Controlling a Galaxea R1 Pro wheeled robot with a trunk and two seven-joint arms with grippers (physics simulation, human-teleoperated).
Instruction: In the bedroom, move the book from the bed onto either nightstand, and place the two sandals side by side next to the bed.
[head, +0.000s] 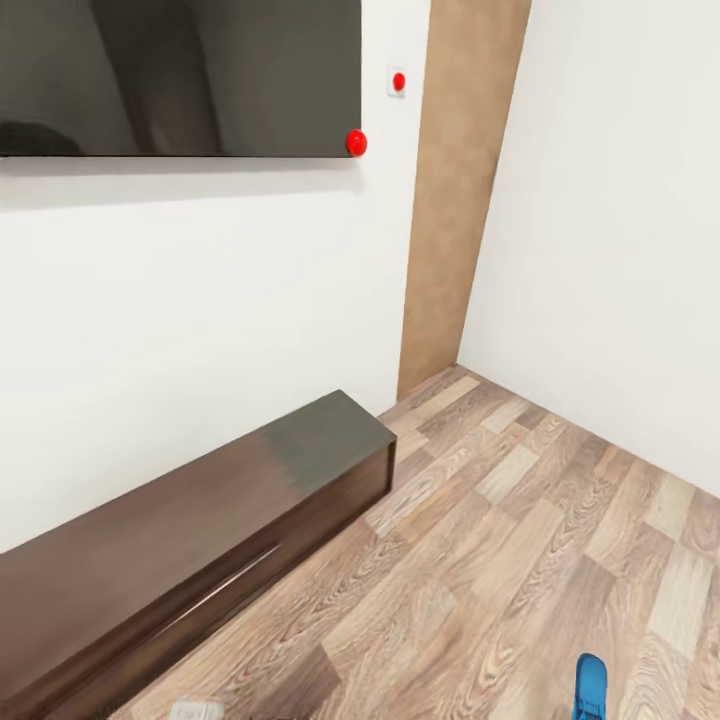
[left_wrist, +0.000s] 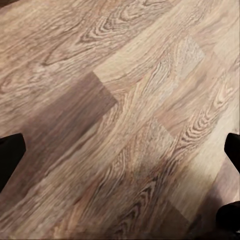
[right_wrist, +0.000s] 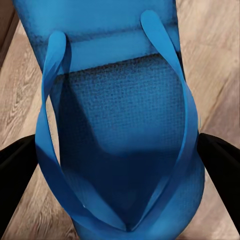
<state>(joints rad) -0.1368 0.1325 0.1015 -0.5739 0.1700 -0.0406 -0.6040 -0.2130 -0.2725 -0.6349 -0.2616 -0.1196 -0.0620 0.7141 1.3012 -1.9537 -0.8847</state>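
Observation:
A bright blue sandal (right_wrist: 120, 125) with thin blue toe straps sits between the two dark fingers (right_wrist: 17, 172) of my right gripper (right_wrist: 117, 170), which is shut on its sides over the wood floor. The tip of that sandal (head: 590, 688) pokes up at the bottom right of the head view. My left gripper (left_wrist: 120, 170) is open, its dark fingertips (left_wrist: 10, 152) wide apart above bare floor planks, with nothing between them. The book, the bed and the nightstand are out of view.
A long low dark TV cabinet (head: 200, 540) runs along the white wall at left, under a wall-mounted dark screen (head: 180, 75). A brown door (head: 455, 200) stands in the corner. Grey-brown plank floor (head: 500, 560) spreads to the right.

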